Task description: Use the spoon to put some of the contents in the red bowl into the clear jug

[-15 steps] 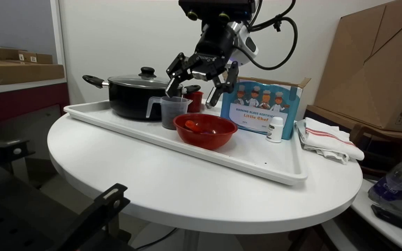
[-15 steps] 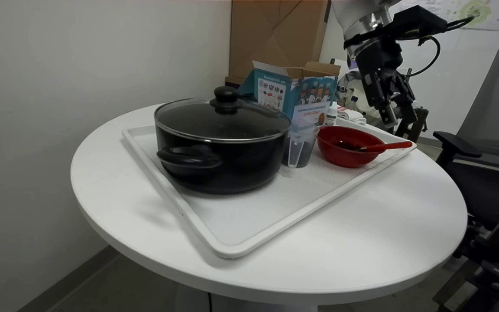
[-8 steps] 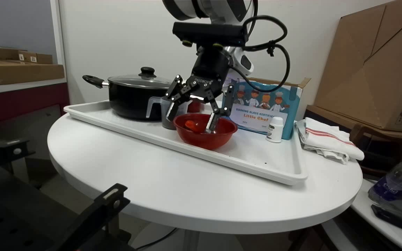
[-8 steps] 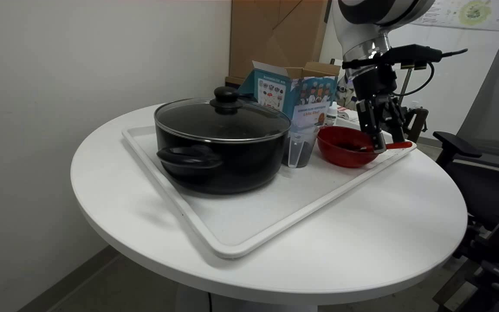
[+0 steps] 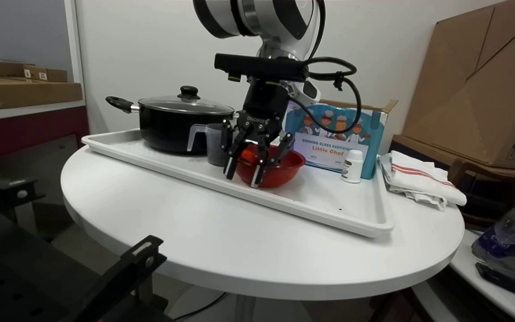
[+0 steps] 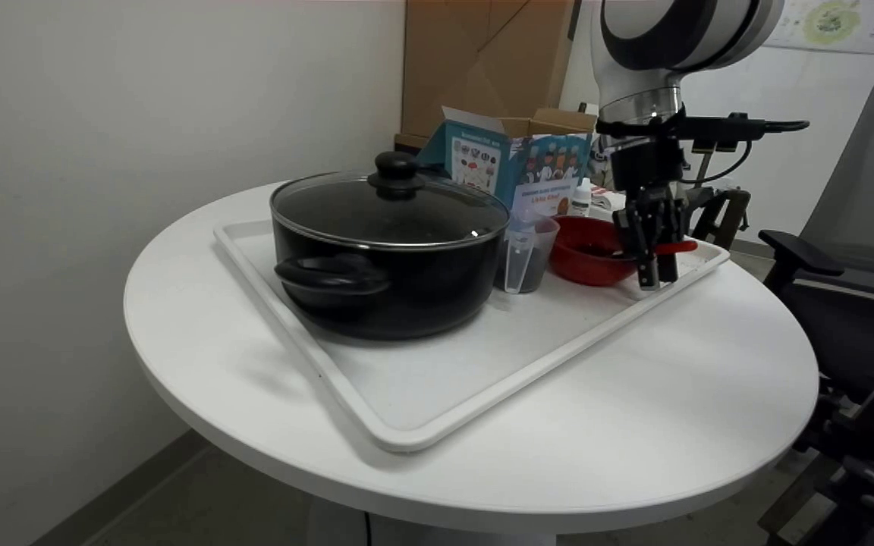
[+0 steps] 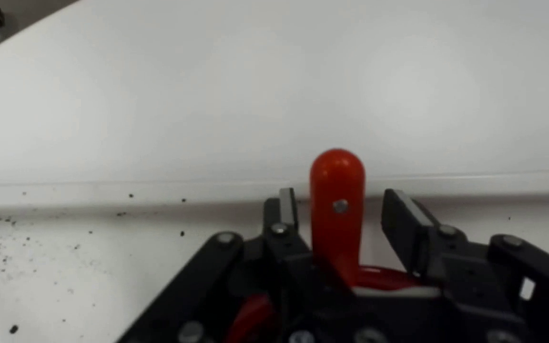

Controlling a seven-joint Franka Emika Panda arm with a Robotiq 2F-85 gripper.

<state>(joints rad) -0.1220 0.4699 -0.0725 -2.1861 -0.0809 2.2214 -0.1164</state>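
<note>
your bench [image 6: 695, 394] bears the tray [image 6: 444, 379]; on it the red bowl [image 6: 587, 271] sits just beside the clear jug [image 6: 536, 258] (its fill unclear). your jaws stand apart, flanking the spoon [image 7: 336, 228]: approach seemingly done, but gripping, scooping and delivering the dark contents [image 6: 598, 249] look left to you.

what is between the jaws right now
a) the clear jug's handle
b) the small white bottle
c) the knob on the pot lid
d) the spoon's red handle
d: the wrist view shows the spoon's red handle between the open jaws, with a gap visible on either side of it near their tips.
</note>
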